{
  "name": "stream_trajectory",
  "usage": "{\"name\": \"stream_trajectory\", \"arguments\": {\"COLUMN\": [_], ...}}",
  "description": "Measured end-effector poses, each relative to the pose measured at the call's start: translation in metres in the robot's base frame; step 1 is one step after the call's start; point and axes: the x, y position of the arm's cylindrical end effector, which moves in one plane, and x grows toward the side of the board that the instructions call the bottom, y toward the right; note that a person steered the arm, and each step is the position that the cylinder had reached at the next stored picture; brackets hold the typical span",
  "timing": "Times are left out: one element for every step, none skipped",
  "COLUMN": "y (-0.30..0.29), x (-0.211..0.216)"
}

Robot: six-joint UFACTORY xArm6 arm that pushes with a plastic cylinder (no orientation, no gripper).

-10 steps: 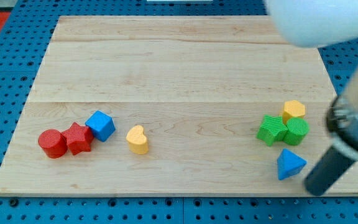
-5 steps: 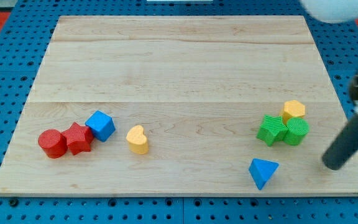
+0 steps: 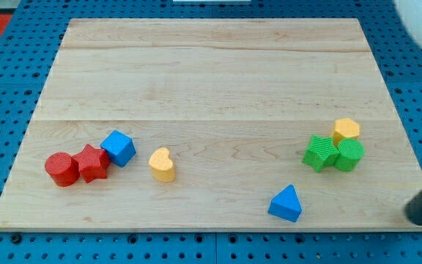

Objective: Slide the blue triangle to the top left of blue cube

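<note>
The blue triangle (image 3: 286, 204) sits near the counter's (image 3: 211, 81) bottom edge, far right of the blue cube (image 3: 119, 148). The robot's tip (image 3: 418, 218) is at the view's right edge, well apart from it. There is no hand.

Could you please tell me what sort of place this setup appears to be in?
Probably a robotics lab bench for pushing tests. A wooden board lies on a blue perforated base, small coloured blocks such as the blue triangle and blue cube sit on it, and my tip shows at the view's right edge.
</note>
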Motion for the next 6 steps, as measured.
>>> {"name": "stream_trajectory", "arguments": {"y": [-0.082, -0.163, -0.264, -0.22, -0.152, -0.211], "x": [-0.003, -0.031, -0.056, -0.058, -0.028, -0.014]}}
